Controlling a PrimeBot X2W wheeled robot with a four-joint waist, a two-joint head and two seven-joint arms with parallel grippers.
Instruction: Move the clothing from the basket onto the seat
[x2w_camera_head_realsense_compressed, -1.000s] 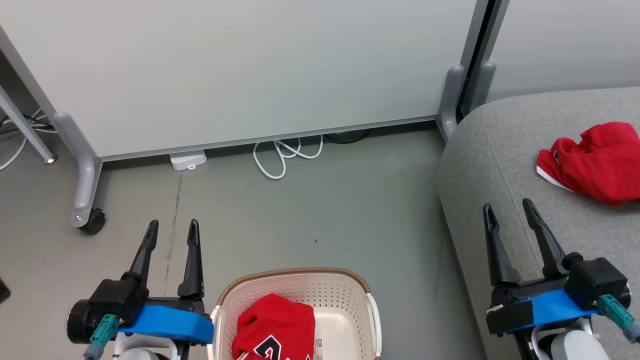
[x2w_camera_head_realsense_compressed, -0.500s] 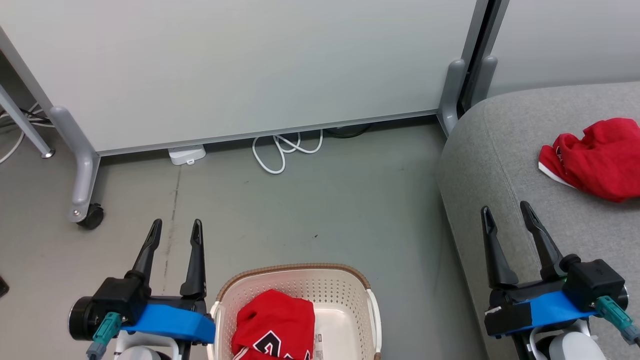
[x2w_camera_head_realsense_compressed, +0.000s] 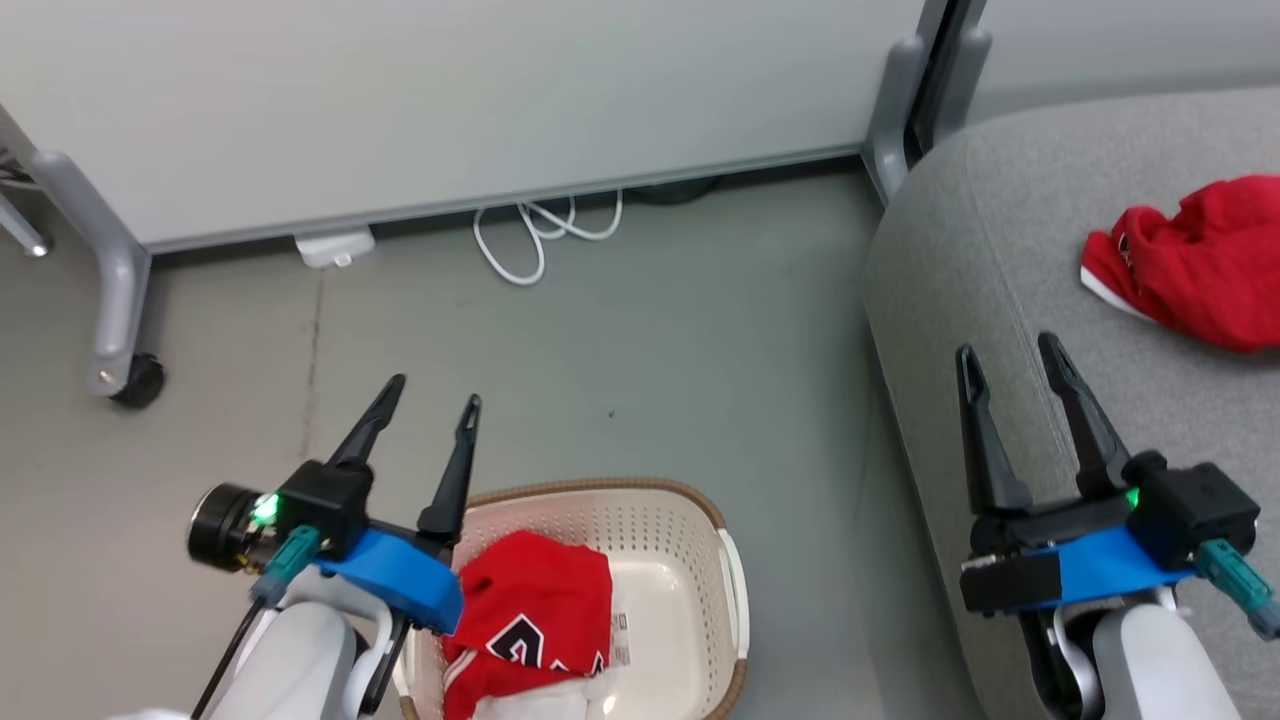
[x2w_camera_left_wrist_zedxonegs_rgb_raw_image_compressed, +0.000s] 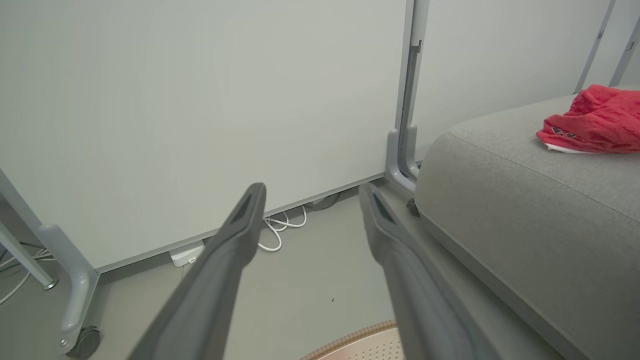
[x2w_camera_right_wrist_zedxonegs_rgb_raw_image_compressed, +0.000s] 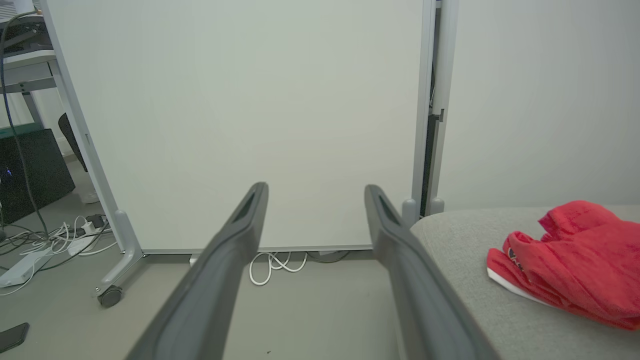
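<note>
1. Down near the robot, on the floor (x2w_camera_head_realsense_compressed: 650, 350): the basket (x2w_camera_head_realsense_compressed: 620, 515), with a red top (x2w_camera_head_realsense_compressed: 530, 590) bunched against its left side, black-and-white letters facing up, a bit of white cloth at the near edge.
2. Over on the right, on the big grey seat (x2w_camera_head_realsense_compressed: 1000, 250): a red bundle (x2w_camera_head_realsense_compressed: 1200, 265) with white trim, lying crumpled, well apart from the basket.
3. Step in hand, by the look of it: about half done, with one piece of clothing on the seat and one piece left to fetch from the basket.
4. Left gripper (x2w_camera_head_realsense_compressed: 436, 392): wide open, holding nothing, touching nothing as far as can be seen, hanging above the far left rim of the basket, tips pointing far and a little right.
5. Right gripper (x2w_camera_head_realsense_compressed: 1004, 345): wide open too, holding nothing, hanging over the near left part of the seat, near the red bundle but apart from it.
6. Next move, most likely: tip the left gripper down into the basket, put one finger on each side of a thick fold of the red top, then squeeze shut.
7. Care needed: soft cloth, easy to pinch too little of. Best to grab deep in the heap, away from the wall full of holes.
8. After that, probably: lift up past the brown rim, carry to the right over the floor, and let go beside the red bundle.
</note>
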